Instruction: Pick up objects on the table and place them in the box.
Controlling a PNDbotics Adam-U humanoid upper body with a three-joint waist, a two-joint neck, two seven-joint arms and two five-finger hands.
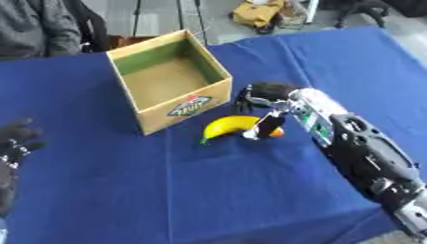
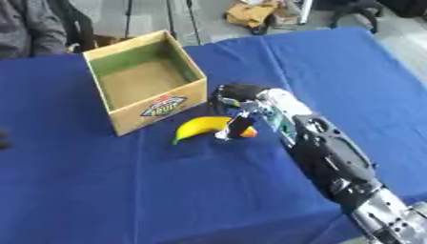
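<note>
A yellow banana [image 1: 226, 126] lies on the blue tablecloth just in front of the open wooden box [image 1: 137, 97]. Something orange [image 1: 276, 133] shows at the banana's right end, partly hidden by my hand. My right hand [image 1: 260, 97] reaches in from the right and hangs over that end of the banana, its fingers [image 1: 269, 125] pointing left around the banana and the orange thing. Whether they touch or grip it is not visible. The box stands upright and looks empty inside. My left hand [image 1: 16, 138] is held open above the table at the left edge.
The blue table [image 1: 208, 190] stretches wide in front and to the right. A person in a grey sleeve [image 1: 37, 28] sits at the far left edge behind the box. Floor clutter lies beyond the table's far edge.
</note>
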